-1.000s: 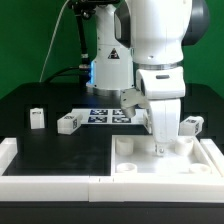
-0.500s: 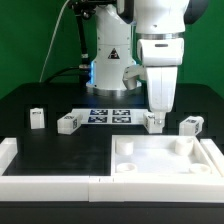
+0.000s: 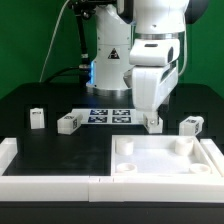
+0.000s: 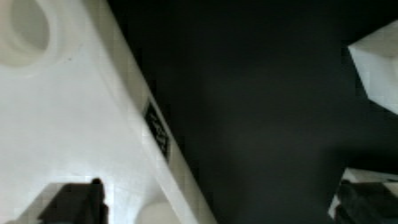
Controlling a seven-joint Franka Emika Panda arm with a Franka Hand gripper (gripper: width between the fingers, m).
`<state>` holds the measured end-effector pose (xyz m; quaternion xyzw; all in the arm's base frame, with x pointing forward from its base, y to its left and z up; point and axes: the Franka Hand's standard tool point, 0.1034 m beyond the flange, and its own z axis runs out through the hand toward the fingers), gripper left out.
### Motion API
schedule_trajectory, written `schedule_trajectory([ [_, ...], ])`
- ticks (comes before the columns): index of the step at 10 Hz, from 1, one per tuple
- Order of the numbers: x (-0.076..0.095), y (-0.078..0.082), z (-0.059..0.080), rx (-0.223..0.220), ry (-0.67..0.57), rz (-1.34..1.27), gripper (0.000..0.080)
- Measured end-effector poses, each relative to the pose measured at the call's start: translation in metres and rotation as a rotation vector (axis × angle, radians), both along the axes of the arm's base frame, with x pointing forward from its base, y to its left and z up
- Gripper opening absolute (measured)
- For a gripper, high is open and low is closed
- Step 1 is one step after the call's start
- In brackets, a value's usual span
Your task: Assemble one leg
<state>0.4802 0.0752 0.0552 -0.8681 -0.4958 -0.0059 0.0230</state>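
Observation:
Four small white legs with marker tags stand on the black table in the exterior view: one at the far left (image 3: 37, 117), one beside it (image 3: 68, 123), one (image 3: 153, 122) just behind the tabletop, and one at the right (image 3: 190, 124). The large white tabletop (image 3: 165, 160) lies at the front right with round corner sockets. My gripper (image 3: 150, 110) hangs above the third leg, apart from it. In the wrist view the gripper (image 4: 222, 205) is open and empty, its two dark fingers (image 4: 71, 204) wide apart, over the tabletop's edge (image 4: 71, 110) and bare black table.
The marker board (image 3: 108, 114) lies flat behind the legs, in front of the robot's base. A white L-shaped wall (image 3: 50, 172) runs along the table's front and left. A white block (image 4: 377, 60) shows at the wrist view's edge; I cannot tell what it is.
The gripper has risen out of the tabletop's far right corner, moved up, and turned about its upright axis. It holds nothing. The legs have not moved.

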Motion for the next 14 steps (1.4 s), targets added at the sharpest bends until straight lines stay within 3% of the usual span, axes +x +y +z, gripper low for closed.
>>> schedule_trajectory([
  [5,-0.016,0.008,-0.008,0.027,0.066,-0.780,0.0649],
  [9,-0.018,0.014,-0.009,0.042,0.125,-1.299,0.0649],
  [11,-0.021,0.026,-0.009,0.043,0.167,-1.585,0.0649],
  [14,-0.027,0.052,-0.009,0.037,0.179,-1.628,0.0649],
])
